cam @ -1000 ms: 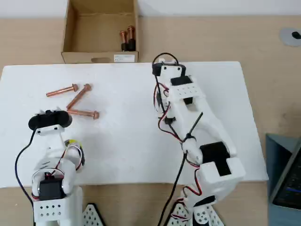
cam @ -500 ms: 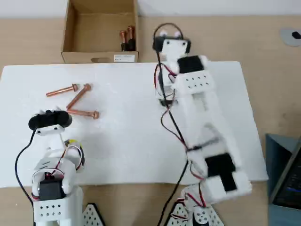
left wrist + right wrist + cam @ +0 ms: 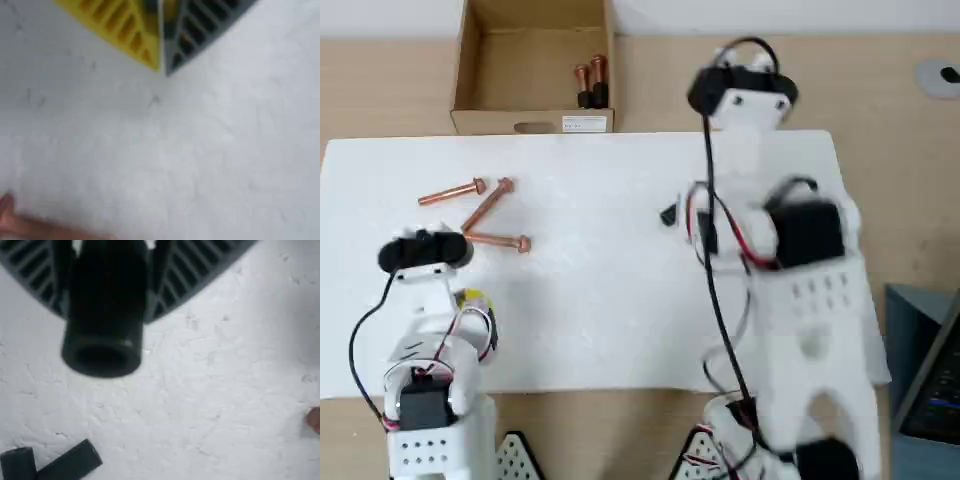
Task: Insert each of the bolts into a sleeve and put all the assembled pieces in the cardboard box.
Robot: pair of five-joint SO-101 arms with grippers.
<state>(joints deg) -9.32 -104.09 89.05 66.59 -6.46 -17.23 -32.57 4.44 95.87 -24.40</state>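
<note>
While the right hand pinches a black sleeve with its open end clear of the grip, the left hand hangs empty and pressed together, the nearest bolt lying just beside it on the white mat. Trouble likely starts there: that hand must spread before taking the bolt, and two more bolts lie close by, so a careless closing may knock them or catch the shank askew. A tilted bolt would jam at the sleeve's mouth or push it from its pinch. Two spare sleeves lie on the mat near the right hand; the cardboard box, well apart from both hands, holds two assembled pieces.
</note>
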